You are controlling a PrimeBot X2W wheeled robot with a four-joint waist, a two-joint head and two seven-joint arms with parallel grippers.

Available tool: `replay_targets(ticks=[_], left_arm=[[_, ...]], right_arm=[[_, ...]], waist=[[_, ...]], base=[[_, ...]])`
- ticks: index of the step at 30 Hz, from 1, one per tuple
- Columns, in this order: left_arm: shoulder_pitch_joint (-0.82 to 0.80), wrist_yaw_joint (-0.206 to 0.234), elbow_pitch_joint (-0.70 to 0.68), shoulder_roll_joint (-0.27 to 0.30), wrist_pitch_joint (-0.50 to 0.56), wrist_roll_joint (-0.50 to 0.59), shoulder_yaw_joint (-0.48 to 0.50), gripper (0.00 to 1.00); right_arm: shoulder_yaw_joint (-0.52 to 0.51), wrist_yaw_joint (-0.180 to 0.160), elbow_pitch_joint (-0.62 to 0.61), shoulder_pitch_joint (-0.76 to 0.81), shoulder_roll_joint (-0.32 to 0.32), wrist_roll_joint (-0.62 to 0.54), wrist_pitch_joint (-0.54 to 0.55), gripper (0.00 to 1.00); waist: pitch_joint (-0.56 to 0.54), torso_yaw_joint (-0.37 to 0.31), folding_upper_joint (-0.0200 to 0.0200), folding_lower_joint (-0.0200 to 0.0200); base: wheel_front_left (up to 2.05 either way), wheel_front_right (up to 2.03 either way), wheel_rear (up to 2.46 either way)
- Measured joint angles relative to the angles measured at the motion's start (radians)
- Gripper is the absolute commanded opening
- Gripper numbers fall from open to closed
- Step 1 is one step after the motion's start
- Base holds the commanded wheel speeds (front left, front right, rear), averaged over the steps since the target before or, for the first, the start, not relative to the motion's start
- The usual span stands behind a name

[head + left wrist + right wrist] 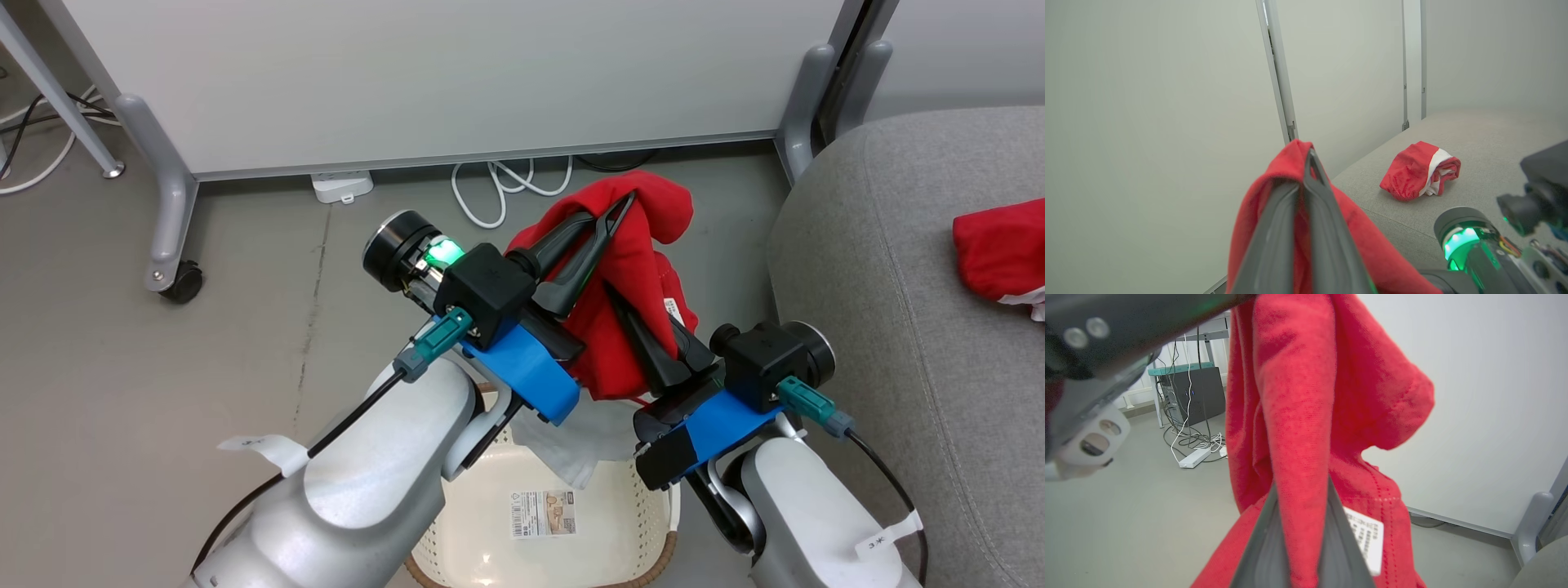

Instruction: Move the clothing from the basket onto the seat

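Left end effector [624, 202] is pinched on the top fold of the red garment [645, 269]. My right end effector [614, 296] is pressed onto a lower fold beside its white tag [672, 310]. The garment hangs between them, above the basket [653, 506], with the sofa [882, 286] off to the right end effector's right. I judge the garment light, limp and plain-knit, so gripping bunched folds should hold.
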Motion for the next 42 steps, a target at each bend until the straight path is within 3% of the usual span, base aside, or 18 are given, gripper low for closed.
replay_targets(ticks=[1, 24, 42], left_arm=[[0.0, 0.002, 0.001, 0.0, 0.0, 0.0, 0.0, 0.99], [0.005, 0.01, 0.016, 0.01, -0.004, 0.0, -0.023, 1.0], [0.019, 0.022, 0.0, 0.043, 0.005, 0.0, -0.047, 1.0]], right_arm=[[0.0, 0.0, 0.0, 0.0, 0.0, 0.001, 0.0, 0.0], [-0.069, 0.0, -0.042, -0.005, 0.0, 0.015, 0.0, 0.0], [-0.193, 0.0, -0.082, -0.016, 0.0, 0.006, 0.0, 0.0]], waist=[[0.0, 0.0, 0.0, 0.0], [0.021, -0.023, 0.0, 0.0], [0.086, -0.134, 0.0, 0.0]], base=[[0.0, 0.0, 0.0], [0.0, 0.0, 0.0], [0.0, 0.0, 0.0]])
